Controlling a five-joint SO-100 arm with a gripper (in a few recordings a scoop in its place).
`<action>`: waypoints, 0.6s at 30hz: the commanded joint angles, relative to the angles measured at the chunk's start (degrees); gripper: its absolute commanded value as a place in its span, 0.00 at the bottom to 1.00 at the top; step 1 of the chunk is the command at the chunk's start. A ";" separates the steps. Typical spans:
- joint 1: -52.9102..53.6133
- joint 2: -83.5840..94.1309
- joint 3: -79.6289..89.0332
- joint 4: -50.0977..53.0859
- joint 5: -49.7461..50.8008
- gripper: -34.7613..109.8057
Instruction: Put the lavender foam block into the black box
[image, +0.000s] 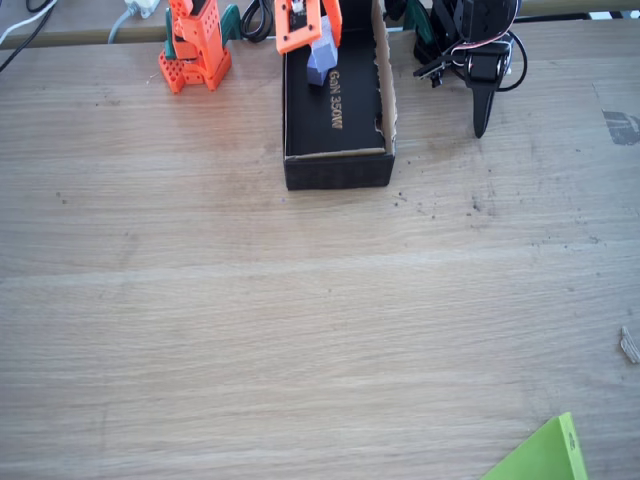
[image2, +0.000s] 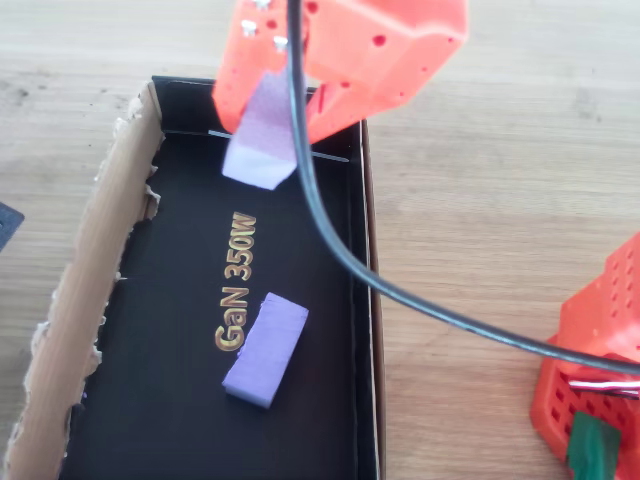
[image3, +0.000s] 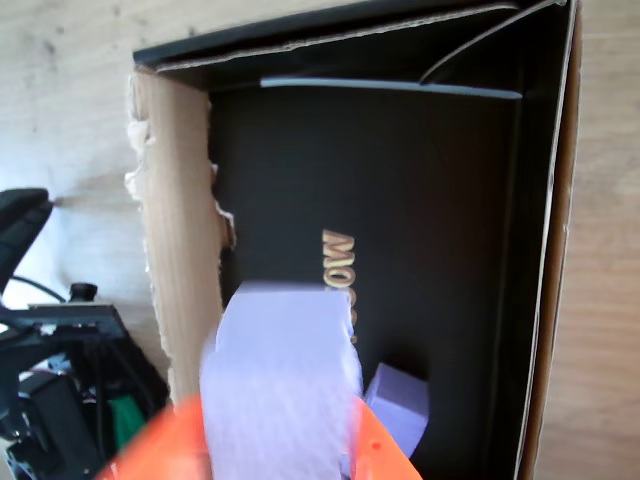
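Observation:
My orange gripper (image2: 268, 105) is shut on the lavender foam block (image2: 260, 135), a pale block that hangs above the far end of the black box (image2: 368, 330). In the wrist view the lavender foam block (image3: 280, 375) sits between my orange fingers (image3: 375, 450), over the black box's floor (image3: 420, 200). In the fixed view my gripper (image: 316, 42) holds the block (image: 322, 62) over the box (image: 335, 165) at the table's far edge. A deeper violet block (image2: 265, 350) lies flat on the box floor beside the gold lettering (image2: 238, 285).
The box's one brown wall (image2: 90, 300) has a torn edge. A black arm stands left of the box in the fixed view. A black cable (image2: 330, 240) crosses over the box. A green sheet (image: 545, 455) lies at the near right corner.

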 joint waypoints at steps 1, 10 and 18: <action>0.35 0.44 -1.49 -0.70 -0.18 0.46; 1.85 2.37 -0.44 -1.32 1.67 0.36; 22.85 20.13 8.17 4.83 12.30 0.24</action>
